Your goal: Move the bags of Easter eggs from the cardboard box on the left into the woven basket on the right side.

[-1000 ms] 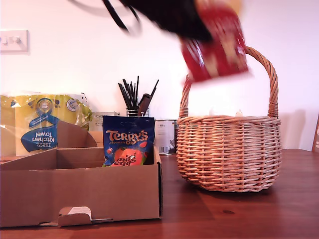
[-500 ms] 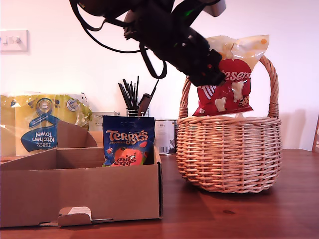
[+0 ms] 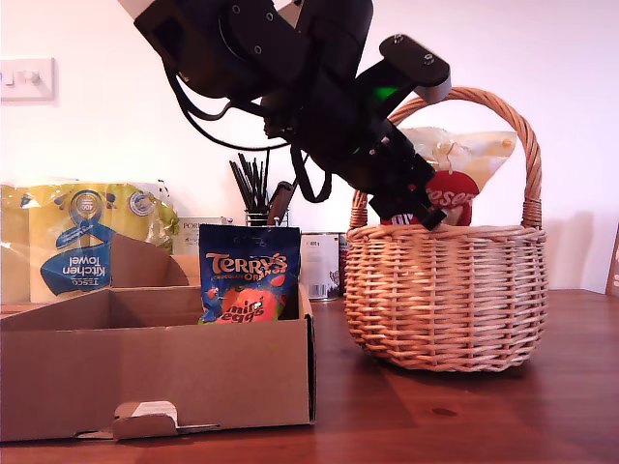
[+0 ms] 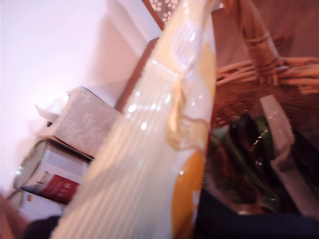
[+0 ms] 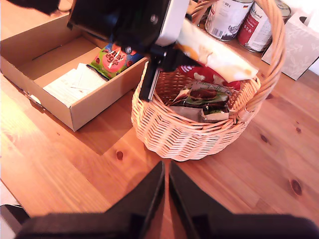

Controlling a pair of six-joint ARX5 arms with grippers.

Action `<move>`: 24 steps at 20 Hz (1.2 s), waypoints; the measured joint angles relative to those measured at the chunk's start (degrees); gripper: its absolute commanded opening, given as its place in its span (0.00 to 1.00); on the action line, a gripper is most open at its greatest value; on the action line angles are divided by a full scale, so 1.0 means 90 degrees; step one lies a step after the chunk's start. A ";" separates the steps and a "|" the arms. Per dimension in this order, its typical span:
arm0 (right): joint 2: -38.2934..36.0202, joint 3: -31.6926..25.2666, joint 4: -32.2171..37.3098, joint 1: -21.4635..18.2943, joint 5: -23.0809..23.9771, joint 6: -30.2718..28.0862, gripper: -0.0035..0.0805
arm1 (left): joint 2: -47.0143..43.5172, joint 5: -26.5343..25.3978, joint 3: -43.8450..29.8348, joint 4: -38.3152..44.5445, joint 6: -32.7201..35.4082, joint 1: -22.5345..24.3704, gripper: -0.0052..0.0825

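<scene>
The worktop (image 3: 542, 406) carries the cardboard box (image 3: 155, 372) and woven basket (image 3: 445, 295). The first gripper (image 3: 421, 208) pinches a Maltesers bag (image 3: 459, 174) partly inside the basket. A Terry's bag (image 3: 249, 274) stands in the box. The second gripper (image 5: 166, 191) hovers above the worktop, jaws pressed together.

The pouch (image 3: 455, 174) in my first end effector (image 3: 411, 205) is cream-yellow with an orange patch and a red band carrying white lettering, above the light-brown woven basket (image 3: 445, 295). The bag (image 3: 249, 275) in the brown cardboard box (image 3: 155, 372) is dark blue with orange lettering and a red-and-green egg picture. The desk (image 3: 464, 416) is reddish-brown wood with dark knots.
</scene>
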 measured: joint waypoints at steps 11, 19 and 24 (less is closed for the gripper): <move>0.0000 0.0000 0.0005 0.0000 0.0000 -0.0002 0.03 | -0.0277 -0.0138 0.0041 -0.0908 0.0168 -0.0095 0.73; 0.0000 0.0000 0.0053 0.0000 0.0000 -0.0138 0.03 | -0.1263 0.0627 0.0041 -0.2013 -0.0090 -0.0197 0.72; 0.0000 0.0000 0.0046 0.0000 0.0000 -0.0148 0.03 | -0.1443 0.0784 0.0041 -0.3075 -0.0330 -0.0204 0.27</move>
